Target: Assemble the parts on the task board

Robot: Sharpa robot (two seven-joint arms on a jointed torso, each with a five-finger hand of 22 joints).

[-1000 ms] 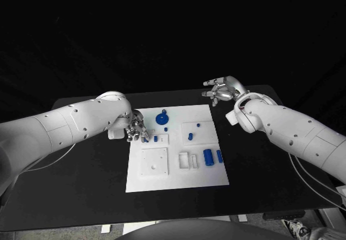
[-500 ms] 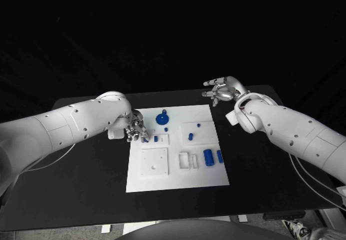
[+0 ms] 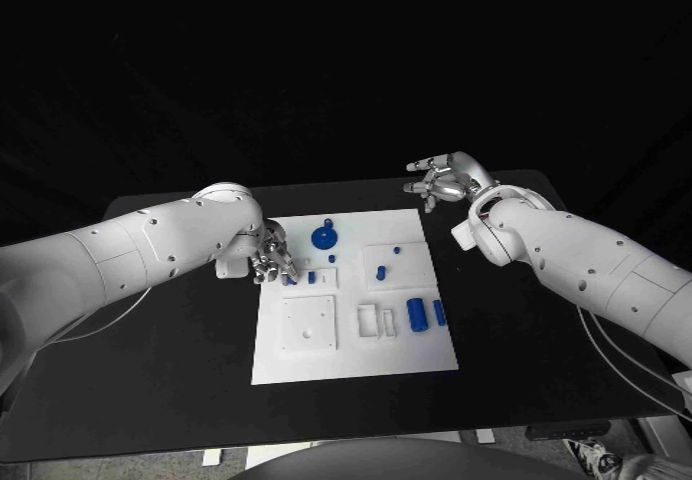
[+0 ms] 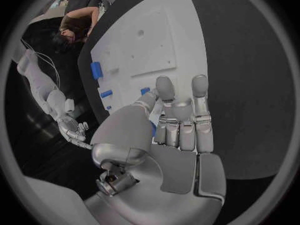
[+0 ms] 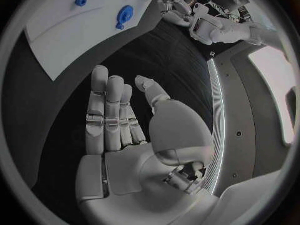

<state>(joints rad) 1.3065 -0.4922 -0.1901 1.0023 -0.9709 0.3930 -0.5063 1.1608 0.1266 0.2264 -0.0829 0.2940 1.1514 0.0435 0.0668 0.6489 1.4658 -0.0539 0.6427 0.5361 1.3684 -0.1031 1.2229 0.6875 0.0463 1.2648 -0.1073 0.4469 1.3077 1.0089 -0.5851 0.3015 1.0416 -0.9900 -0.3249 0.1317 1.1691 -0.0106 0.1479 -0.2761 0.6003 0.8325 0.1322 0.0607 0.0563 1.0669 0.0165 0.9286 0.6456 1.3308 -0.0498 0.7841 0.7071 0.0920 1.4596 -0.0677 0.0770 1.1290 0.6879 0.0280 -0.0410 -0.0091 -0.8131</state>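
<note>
The white task board [image 3: 353, 345] lies mid-table with blue parts on it: a round disc with a knob [image 3: 326, 237], short pegs [image 3: 381, 271] and two cylinders [image 3: 417, 313]. My left hand [image 3: 270, 255] hovers at the board's left edge. In the left wrist view its thumb lies against the straight fingers [image 4: 181, 120], and a small blue part [image 4: 153, 129] shows beside the thumb. My right hand [image 3: 440, 180] hangs beyond the board's far right corner, fingers apart and holding nothing. The right wrist view shows this hand [image 5: 125, 125], the board [image 5: 75, 30] and the disc [image 5: 125, 16].
White raised blocks with recesses [image 3: 309, 322] stand on the board's near half. Black table [image 3: 159, 360] surrounds the board on all sides, with wide room at the front and left. My right forearm [image 3: 577, 260] crosses the table's right side.
</note>
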